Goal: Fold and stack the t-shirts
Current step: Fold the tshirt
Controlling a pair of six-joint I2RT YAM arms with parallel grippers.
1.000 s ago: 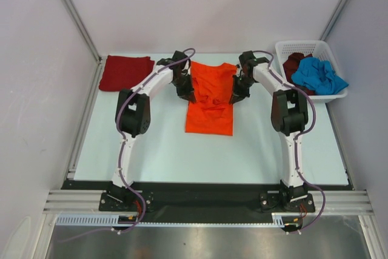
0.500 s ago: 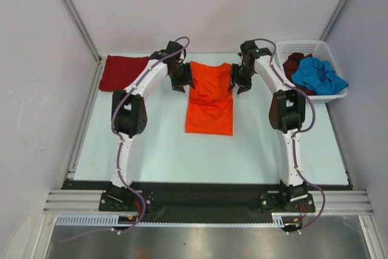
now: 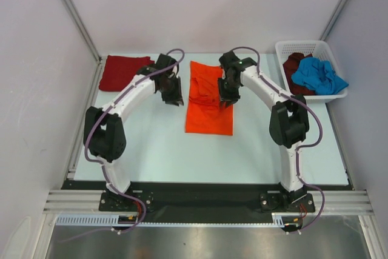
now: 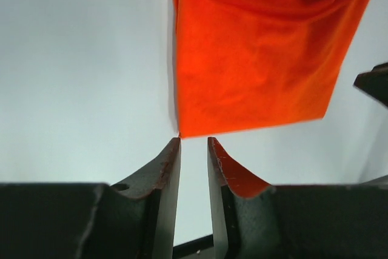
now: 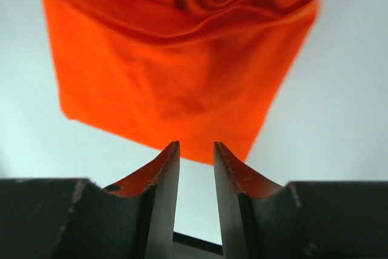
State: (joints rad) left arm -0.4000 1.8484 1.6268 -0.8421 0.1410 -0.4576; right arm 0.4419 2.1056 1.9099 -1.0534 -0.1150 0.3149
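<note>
The bright orange t-shirt (image 3: pixel 209 110) lies flat in the middle of the table, bunched at its far end; it also shows in the left wrist view (image 4: pixel 254 59) and the right wrist view (image 5: pixel 176 71). My left gripper (image 3: pixel 174 96) hovers just left of it, jaws slightly apart and empty (image 4: pixel 194 139). My right gripper (image 3: pixel 224 98) is over its upper right edge, jaws slightly apart and empty (image 5: pixel 196 144). A folded dark red t-shirt (image 3: pixel 124 72) lies at the back left. The blue t-shirt (image 3: pixel 318 76) and dark maroon t-shirt (image 3: pixel 295 62) are in the basket.
The white lattice basket (image 3: pixel 303 47) stands at the back right corner. Metal frame posts rise at the back corners, and a rail runs along the table's left edge. The black base bar lies at the near edge.
Both grippers left the shirt's left and right sides. The left one moved left off the cloth, and its elbow swung left. The right one moved left and nearer over the shirt, whose top right now lies folded inward.
</note>
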